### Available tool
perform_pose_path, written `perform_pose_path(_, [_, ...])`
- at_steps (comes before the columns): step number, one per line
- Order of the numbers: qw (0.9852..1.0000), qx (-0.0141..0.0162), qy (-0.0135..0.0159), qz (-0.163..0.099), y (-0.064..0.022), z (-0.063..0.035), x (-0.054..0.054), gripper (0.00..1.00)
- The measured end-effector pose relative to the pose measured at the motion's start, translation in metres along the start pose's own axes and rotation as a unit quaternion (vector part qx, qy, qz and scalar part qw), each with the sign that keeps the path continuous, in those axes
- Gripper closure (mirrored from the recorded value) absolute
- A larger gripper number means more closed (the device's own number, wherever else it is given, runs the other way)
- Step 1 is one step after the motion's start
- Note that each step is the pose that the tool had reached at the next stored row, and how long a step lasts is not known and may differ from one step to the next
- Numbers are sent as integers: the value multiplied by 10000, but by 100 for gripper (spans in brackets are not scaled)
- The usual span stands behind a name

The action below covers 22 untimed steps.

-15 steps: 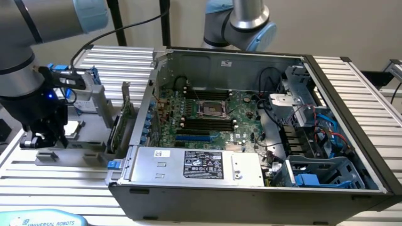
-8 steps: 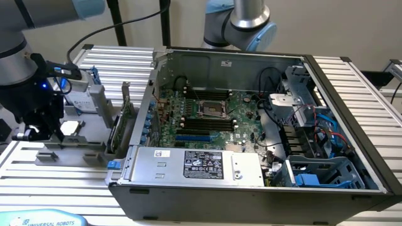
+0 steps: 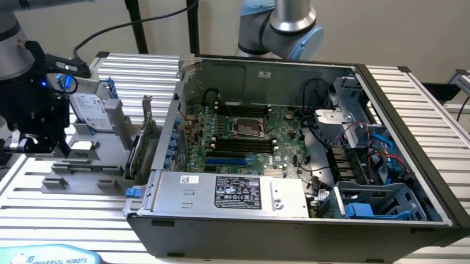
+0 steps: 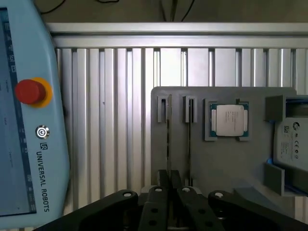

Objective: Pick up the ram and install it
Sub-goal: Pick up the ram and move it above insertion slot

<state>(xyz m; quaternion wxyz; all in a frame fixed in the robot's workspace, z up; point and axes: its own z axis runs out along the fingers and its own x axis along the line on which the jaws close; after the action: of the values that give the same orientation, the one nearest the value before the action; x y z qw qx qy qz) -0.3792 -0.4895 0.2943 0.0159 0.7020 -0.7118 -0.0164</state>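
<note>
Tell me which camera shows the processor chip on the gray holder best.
The wrist view: the processor chip faces the camera squarely, unobstructed on the gray holder. The exterior view shows it small and slanted, at that view's left.

Soft, even room light is coming down from above the computer case (image 3: 294, 225), so shadows around it are lying faint and loose-edged. Inside the case the motherboard (image 3: 250, 129) is sitting dimmer, shaded by the walls, and the deep corners are going nearly black. The ribbed aluminium table (image 3: 140, 69) around the case is glaring pale, almost white behind it. On the gray tray (image 4: 226, 163) beside the case, the processor chip (image 4: 230, 119) is bouncing back a washed-out shine, while the gripper (image 4: 169, 179) is showing as a dark, underlit mass.
</note>
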Motion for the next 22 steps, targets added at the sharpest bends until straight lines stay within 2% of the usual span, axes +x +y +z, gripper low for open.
perform_pose_path(5, [10000,0,0,0,-44,-176,-3,86])
perform_pose_path(11, [10000,1,-1,0,-149,-367,-11,86])
perform_pose_path(22, [10000,1,-1,0,-475,-651,-33,86])
